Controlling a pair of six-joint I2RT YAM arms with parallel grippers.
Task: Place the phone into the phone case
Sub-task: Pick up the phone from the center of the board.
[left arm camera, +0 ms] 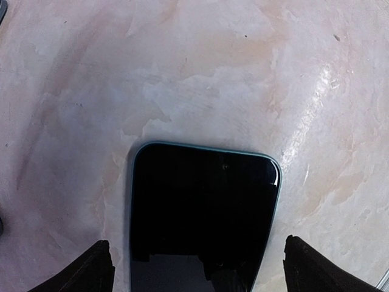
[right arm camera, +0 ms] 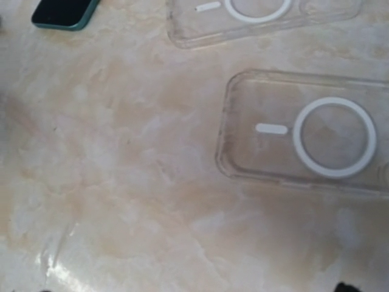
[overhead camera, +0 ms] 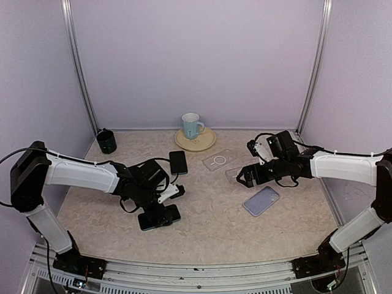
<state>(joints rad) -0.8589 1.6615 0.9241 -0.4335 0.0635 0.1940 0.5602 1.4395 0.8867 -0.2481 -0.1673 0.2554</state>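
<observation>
The black-screened phone with a thin teal rim (left arm camera: 203,213) lies flat and screen up on the mottled beige table (overhead camera: 214,239), left of centre and toward the near edge. In the top view its long axis runs roughly left to right. In the left wrist view its rounded top end, with a small camera dot, points away from the lens. The left gripper (left arm camera: 196,243) hangs over it with its jaws spread wide, one dark finger (left arm camera: 91,267) on each side of the phone's width. From the pictures I cannot tell whether they touch it.

To the right, the clear plastic phone case (right arm camera: 304,134) lies open side up and bears only a white ring and a short white bar. Just beyond it is a second clear case (right arm camera: 261,18) with the same marks. The right gripper (overhead camera: 245,177) hovers above the nearer case. Its own camera shows almost nothing of its fingers, but the jaws stand wide apart.

The right wrist view also shows the teal corner of a second dark phone (right arm camera: 64,13), which lies far of the first. Only the top view shows the lavender rounded slab (overhead camera: 261,200) near the cases, the pale blue mug (overhead camera: 192,125) on a yellow plate (overhead camera: 207,143), and the black cup (overhead camera: 106,141) at the far left.
</observation>
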